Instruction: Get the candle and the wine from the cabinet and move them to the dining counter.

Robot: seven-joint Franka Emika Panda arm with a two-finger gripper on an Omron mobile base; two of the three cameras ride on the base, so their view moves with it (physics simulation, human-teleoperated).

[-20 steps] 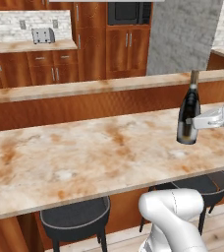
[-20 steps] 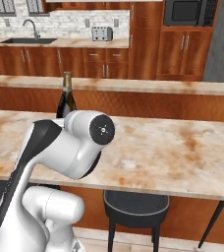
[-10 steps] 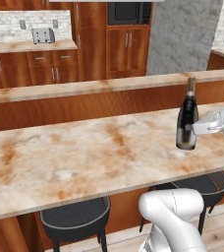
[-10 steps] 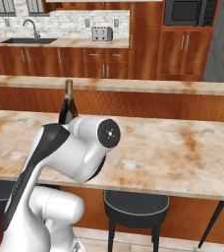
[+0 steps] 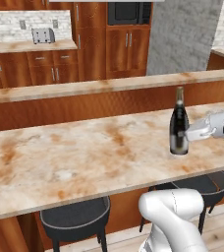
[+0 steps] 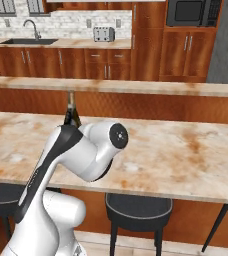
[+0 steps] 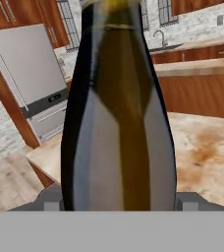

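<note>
Fingers (image 7: 186,201) of the gripper (image 7: 119,203) stand spread on either side of the dark glass wine bottle (image 5: 179,125), and contact cannot be confirmed; only grey stubs of them show. It is upright above the beige marbled dining counter (image 5: 84,152). From the right, the white arm (image 6: 81,155) hides all but its neck. Its label cannot be read

Claw (image 5: 186,135) wide, arm reaching level left
</note>
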